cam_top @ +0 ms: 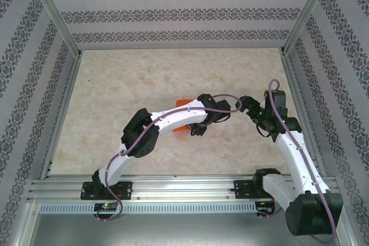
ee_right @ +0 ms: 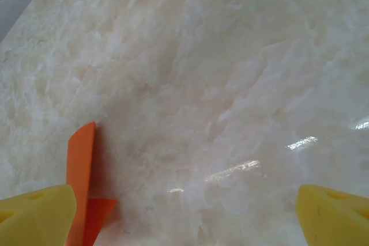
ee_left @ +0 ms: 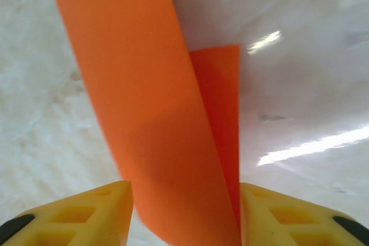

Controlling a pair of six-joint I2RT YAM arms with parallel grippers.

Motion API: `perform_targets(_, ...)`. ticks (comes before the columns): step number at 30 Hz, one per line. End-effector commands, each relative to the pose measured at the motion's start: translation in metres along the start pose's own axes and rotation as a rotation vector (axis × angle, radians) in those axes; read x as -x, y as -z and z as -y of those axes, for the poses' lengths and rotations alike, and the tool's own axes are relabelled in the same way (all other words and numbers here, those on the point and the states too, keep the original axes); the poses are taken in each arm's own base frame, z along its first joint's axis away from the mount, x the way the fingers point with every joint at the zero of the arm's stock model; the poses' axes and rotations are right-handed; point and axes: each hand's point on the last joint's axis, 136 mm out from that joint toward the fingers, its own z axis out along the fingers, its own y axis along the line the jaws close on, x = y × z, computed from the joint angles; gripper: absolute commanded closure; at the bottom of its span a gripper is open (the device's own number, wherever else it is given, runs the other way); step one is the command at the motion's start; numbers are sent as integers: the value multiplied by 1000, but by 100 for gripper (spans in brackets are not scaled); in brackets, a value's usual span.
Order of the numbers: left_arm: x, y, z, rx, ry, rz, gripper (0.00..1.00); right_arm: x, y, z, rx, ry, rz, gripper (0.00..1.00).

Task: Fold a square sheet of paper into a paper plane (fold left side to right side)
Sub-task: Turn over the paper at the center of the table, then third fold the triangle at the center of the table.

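Observation:
The square sheet of paper (ee_left: pixel 150 113) is bright orange and rises as a bowed, folded-over band off the table. It runs between the yellow fingers (ee_left: pixel 104 208) of my left gripper (ee_left: pixel 185 214). Those jaws stand apart: the paper lies against the right finger and a small gap shows at the left one. From above, the sheet (cam_top: pixel 182 104) peeks out from under my left forearm, with the left gripper (cam_top: pixel 199 129) low over it. My right gripper (cam_top: pixel 245 105) hovers to the right of it, open. In its wrist view, the paper (ee_right: pixel 81 165) stands by the left finger (ee_right: pixel 40 214).
The pale marble-look table top (cam_top: pixel 173 73) spreads behind and to both sides of the arms. Patterned walls and metal frame posts (cam_top: pixel 63 33) enclose it. An aluminium rail (cam_top: pixel 184 187) with the arm bases runs along the near edge.

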Motion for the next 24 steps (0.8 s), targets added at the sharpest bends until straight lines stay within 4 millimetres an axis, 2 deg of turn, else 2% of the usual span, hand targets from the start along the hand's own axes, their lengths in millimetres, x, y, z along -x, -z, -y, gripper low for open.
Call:
perform_targets(1, 21, 47, 13, -237, 26, 140, 44, -1, -3, 4, -6, -1, -4, 2)
perform_targets(5, 27, 65, 4, -433, 105, 205, 39, -7, -10, -5, 47, 10, -53, 2)
perform_targets(8, 26, 72, -17, -517, 187, 252, 34, -13, -19, -17, 117, 4, -94, 5)
perform_targets(10, 24, 70, -35, -570, 254, 276, 32, -19, -27, -34, 198, 4, -131, 8)
perform_targets(14, 18, 59, -67, -691, 418, 318, 28, -41, -47, -69, 280, 57, -207, 17)
perform_targets(19, 5, 33, -103, -805, 632, 347, 23, -77, -82, -120, 354, 137, -323, 28)
perform_targets(24, -2, 15, -109, -914, 742, 345, 22, -96, -115, -161, 410, 193, -369, 30)
